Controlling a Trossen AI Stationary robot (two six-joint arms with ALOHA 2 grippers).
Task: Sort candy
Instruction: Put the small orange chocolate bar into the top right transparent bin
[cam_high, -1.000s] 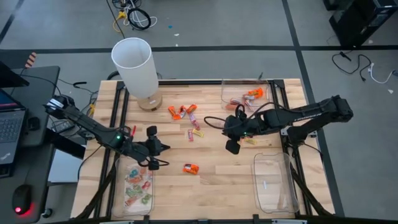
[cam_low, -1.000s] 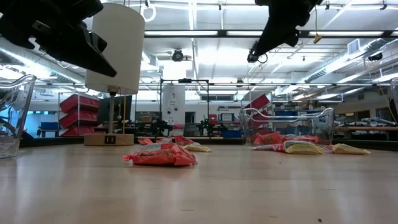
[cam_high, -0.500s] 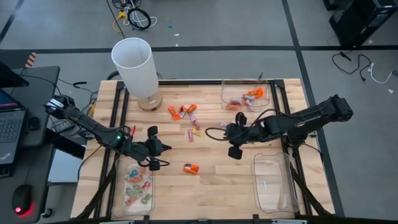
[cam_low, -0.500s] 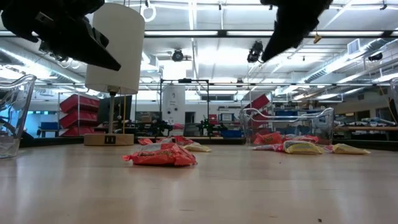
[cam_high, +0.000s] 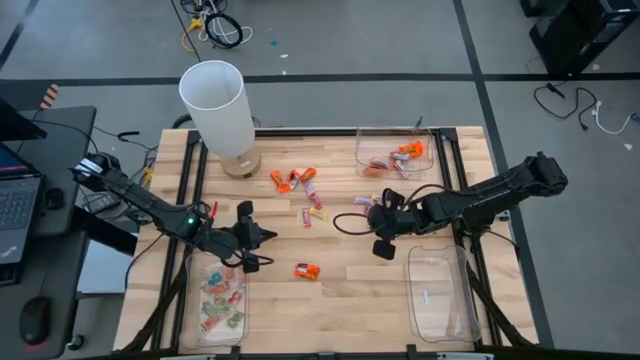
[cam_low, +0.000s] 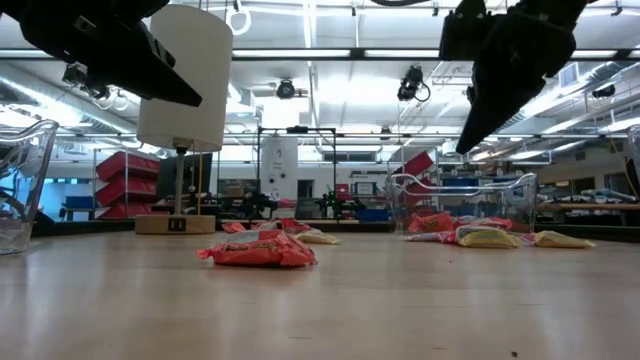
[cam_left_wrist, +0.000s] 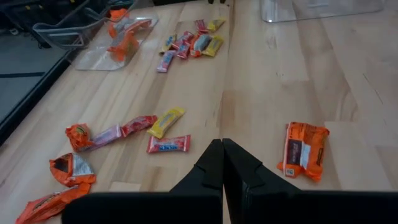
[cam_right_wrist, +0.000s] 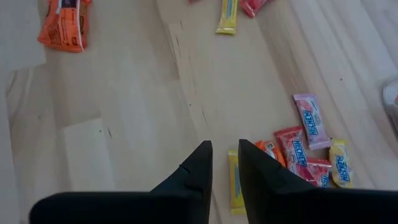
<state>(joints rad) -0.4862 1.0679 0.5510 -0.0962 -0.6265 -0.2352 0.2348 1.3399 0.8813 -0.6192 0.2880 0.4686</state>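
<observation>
The candy was found spread over the desk (cam_high: 340, 300) in several groups. A cluster of orange pieces (cam_high: 292, 179) lay near the base of the white cylinder (cam_high: 214, 100); a few pink and yellow pieces (cam_high: 313, 212) lay at mid-desk; a single orange piece (cam_high: 306, 270) lay apart toward the near edge.

Some candy was already held in trays: orange and pink pieces in the far clear tray (cam_high: 392, 150), mixed wrappers in the near left tray (cam_high: 222, 305). The near right tray (cam_high: 440, 295) appeared almost bare.

The left hand (cam_high: 248, 238) was seen clenched, its fingers pressed together with nothing between them (confirmed in its wrist view), poised just above the edge of the left tray.

The right hand (cam_high: 381, 235) hung above the desk between the far tray and the near right tray. Its fingers (cam_right_wrist: 193, 171) stood slightly parted, with nothing between them. Directly beyond them lay a yellow piece (cam_right_wrist: 234, 180) with red and pink pieces (cam_right_wrist: 298, 146) beside it. This group was judged the likely next pick, the hand being set over it for a descent.
</observation>
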